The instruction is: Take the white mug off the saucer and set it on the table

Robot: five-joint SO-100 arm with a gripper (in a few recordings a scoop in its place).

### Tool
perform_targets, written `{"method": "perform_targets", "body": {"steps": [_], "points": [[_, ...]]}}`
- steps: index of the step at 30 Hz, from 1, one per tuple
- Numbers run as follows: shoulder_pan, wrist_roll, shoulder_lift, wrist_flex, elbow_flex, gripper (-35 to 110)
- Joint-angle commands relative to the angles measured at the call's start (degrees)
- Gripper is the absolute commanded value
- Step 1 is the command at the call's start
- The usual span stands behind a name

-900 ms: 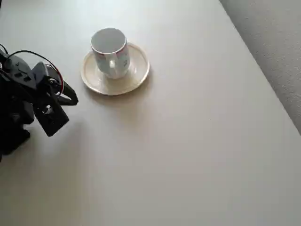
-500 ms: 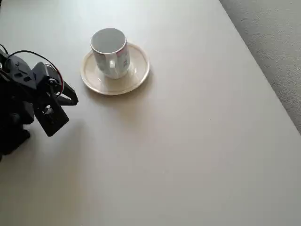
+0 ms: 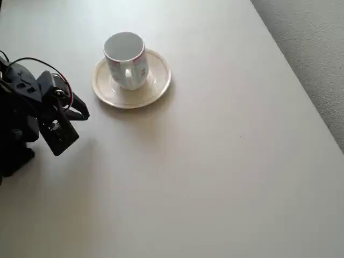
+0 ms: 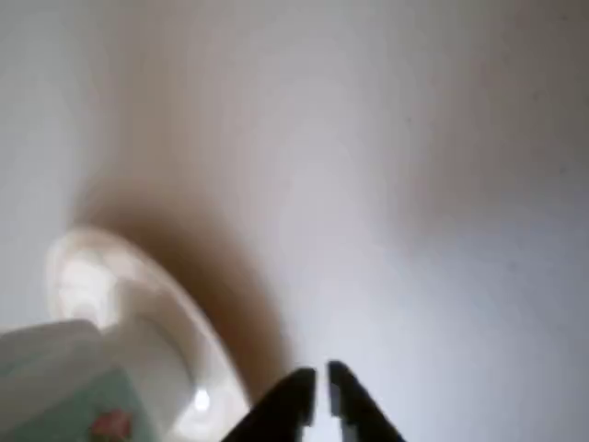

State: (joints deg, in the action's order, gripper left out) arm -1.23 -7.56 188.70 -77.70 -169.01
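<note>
Item: white mug (image 3: 126, 59). Small ceramic cylinder, loop handle turned toward the bottom of the overhead view, faint pink and pale blue-green marks on its side. Stands upright in the well of the saucer (image 3: 157, 86), nothing inside that can be made out. In the wrist view its side and a pink mark sit blurred at the lower left (image 4: 64, 387)

Item: saucer. Round, glossy, cream-white, raised rim, wider than the mug. Lies flat on the worktop (image 3: 215, 161), upper left of centre in the overhead view; its rim shows in the wrist view (image 4: 156, 295)

Item: worktop. Plain off-white, matte; straight edge at right, grey textured floor (image 3: 317, 48) beyond it

Item: gripper (image 3: 83, 110). Black, at the left edge of the overhead view, apart from the saucer and to its lower left, tips aimed to the right. In the wrist view (image 4: 319, 387) the jaws are clenched to a thin slit, grasping nothing

Status, as judged: approach stage; mug not yet lifted

Hazards, as judged:
- Jaws near closed; advanced this way they would push the mug instead of straddling its wall, sliding it across the glossy saucer or tipping it
- A low approach could strike the saucer rim first and shift both pieces
- A pinch on the thin wall may slip on glazed ceramic
- A tilted lift could drag the saucer along
</note>
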Motion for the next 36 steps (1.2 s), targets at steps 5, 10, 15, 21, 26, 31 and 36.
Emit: {"method": "perform_targets", "body": {"steps": [5,10,15,21,26,31,36], "points": [[-0.35,0.09,0.18,0.00,0.09,1],[1.05,0.18,0.18,0.00,0.09,1],[5.01,-0.44,0.18,-0.09,0.09,1],[4.83,-1.23,0.18,-0.09,0.09,2],[-2.29,-18.28,0.09,3.08,4.22,23],[1.05,-16.70,-12.04,-3.78,29.88,30],[7.38,-8.88,-49.92,-18.37,69.08,30]]}}
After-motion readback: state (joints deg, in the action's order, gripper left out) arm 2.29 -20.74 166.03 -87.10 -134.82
